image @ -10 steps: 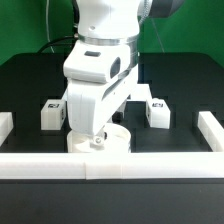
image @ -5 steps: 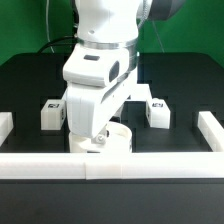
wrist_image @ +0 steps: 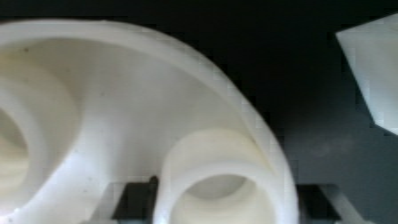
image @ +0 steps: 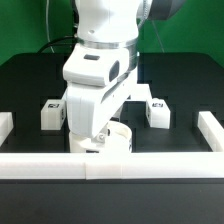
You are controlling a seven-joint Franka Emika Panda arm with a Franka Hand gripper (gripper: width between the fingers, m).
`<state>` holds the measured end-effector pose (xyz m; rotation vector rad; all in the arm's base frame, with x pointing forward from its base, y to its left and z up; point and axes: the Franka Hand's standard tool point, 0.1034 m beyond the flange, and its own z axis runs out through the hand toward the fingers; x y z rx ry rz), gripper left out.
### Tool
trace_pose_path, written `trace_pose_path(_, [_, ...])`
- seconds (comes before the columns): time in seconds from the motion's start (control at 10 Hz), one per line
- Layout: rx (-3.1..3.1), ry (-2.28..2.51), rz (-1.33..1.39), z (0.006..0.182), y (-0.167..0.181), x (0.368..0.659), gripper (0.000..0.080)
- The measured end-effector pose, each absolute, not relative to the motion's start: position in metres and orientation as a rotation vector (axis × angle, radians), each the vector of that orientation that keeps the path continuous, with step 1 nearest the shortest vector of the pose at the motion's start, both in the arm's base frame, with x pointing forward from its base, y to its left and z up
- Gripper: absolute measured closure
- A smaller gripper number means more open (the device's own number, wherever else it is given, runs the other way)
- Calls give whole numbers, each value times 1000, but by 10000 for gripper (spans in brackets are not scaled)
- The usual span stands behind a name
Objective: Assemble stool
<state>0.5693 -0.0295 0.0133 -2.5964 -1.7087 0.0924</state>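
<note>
The round white stool seat lies on the black table just behind the front rail, largely covered by my arm. My gripper is down on its far part. In the wrist view the seat fills the left and middle of the picture. My gripper straddles its rim at a round socket, with a dark finger against each side, so it is shut on the seat. One tagged white leg stands at the exterior view's left and another at its right. The third leg is hidden.
A long white rail runs along the front, with short rail ends at the left and right. A white blocky piece shows at the edge of the wrist view, beside the seat.
My arm has stayed still over the seat. The seat and the two legs stay where they were.
</note>
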Motion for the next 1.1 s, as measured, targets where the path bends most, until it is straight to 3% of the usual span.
trace_pose_path(0.4, [-2603, -1696, 97, 14, -26, 570, 479])
trace_pose_path(1.1, [-2626, -1633, 74, 15, 54, 582, 479])
